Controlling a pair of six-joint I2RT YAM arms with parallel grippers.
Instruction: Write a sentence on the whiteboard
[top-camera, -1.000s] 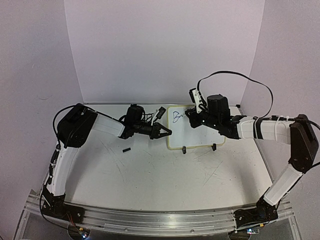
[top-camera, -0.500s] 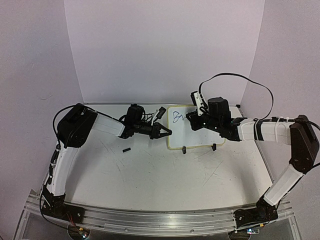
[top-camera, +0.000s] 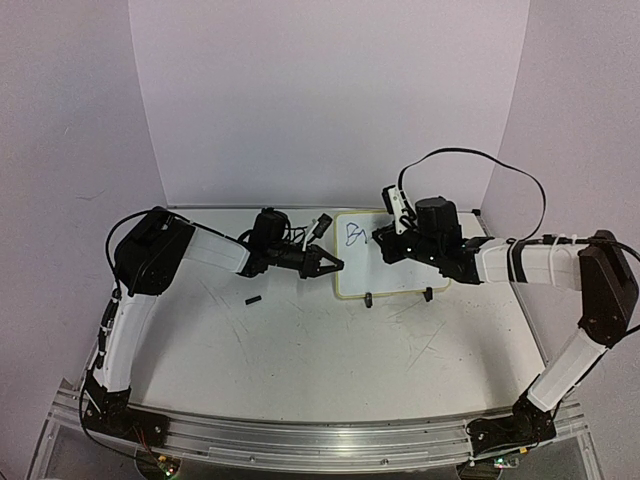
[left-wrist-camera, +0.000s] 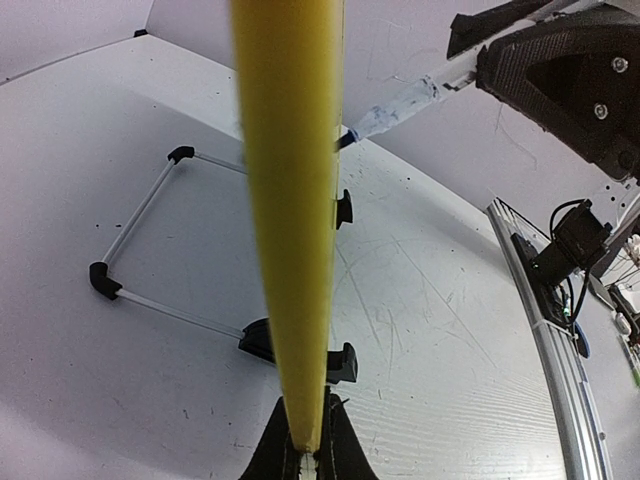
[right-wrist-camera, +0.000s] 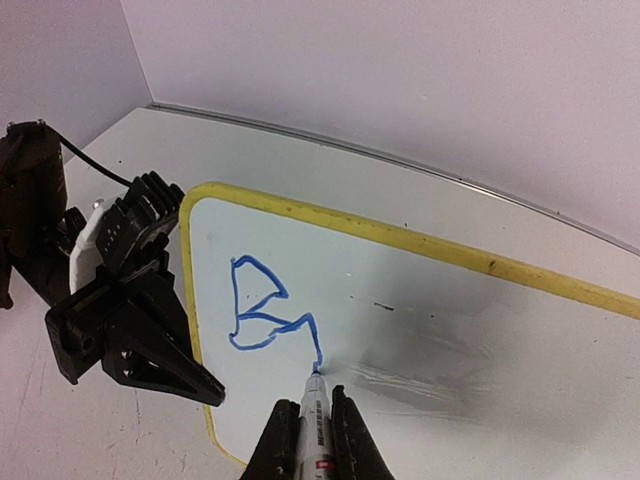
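Note:
The whiteboard (top-camera: 400, 275) stands upright at the table's far middle, white with a yellow rim (right-wrist-camera: 420, 240). Blue marks (right-wrist-camera: 262, 310) like a "B" with a trailing stroke sit near its left end. My right gripper (top-camera: 380, 240) (right-wrist-camera: 312, 445) is shut on a marker (right-wrist-camera: 314, 415) whose tip touches the board at the end of the stroke. My left gripper (top-camera: 335, 265) (left-wrist-camera: 305, 452) is shut on the board's left rim (left-wrist-camera: 290, 200), which the left wrist view shows edge-on. That view also has the marker (left-wrist-camera: 395, 103) reaching in from the right.
Two black clip feet (top-camera: 370, 299) (top-camera: 427, 294) sit on the board's bottom edge. A small black cap-like piece (top-camera: 253, 298) lies on the scratched tabletop left of the board. The backdrop wall stands just behind the board. A metal rail (top-camera: 320, 440) runs along the table's near edge.
The right gripper has shifted slightly to the right with the marker, and the blue stroke after the "B" has grown longer. The left gripper holds the rim as before.

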